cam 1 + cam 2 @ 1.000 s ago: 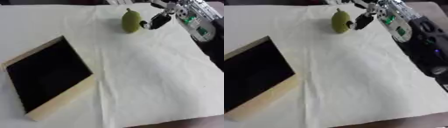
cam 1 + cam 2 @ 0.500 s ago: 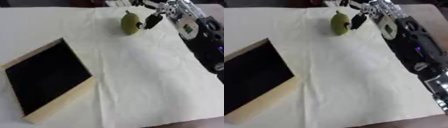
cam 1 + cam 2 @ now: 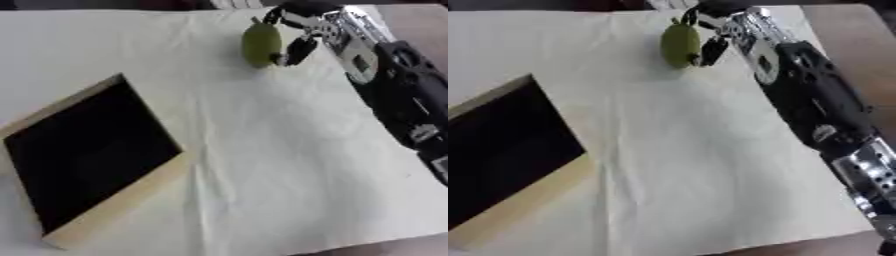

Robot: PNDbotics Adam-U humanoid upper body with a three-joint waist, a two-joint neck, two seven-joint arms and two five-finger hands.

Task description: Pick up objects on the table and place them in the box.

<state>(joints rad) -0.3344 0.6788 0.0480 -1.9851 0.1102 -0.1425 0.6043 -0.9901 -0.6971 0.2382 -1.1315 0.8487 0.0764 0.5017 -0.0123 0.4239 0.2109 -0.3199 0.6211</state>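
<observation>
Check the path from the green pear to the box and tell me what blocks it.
Nothing visible does. The green pear stands at the far side with the right hand around it. Between it and the box at the near left lies only bare pale cloth.

– What does the arm look like behind the right hand (image 3: 297, 30)?
– A thick black forearm shell with a small white marking on it. Nearer the hand sits a silver wrist section carrying a small greenish patch.
– And the hand itself?
– Black fingers (image 3: 710, 50) on a silver frame. Farthest back from the hand, another silver joint with dark holes shows in the right eye view
</observation>
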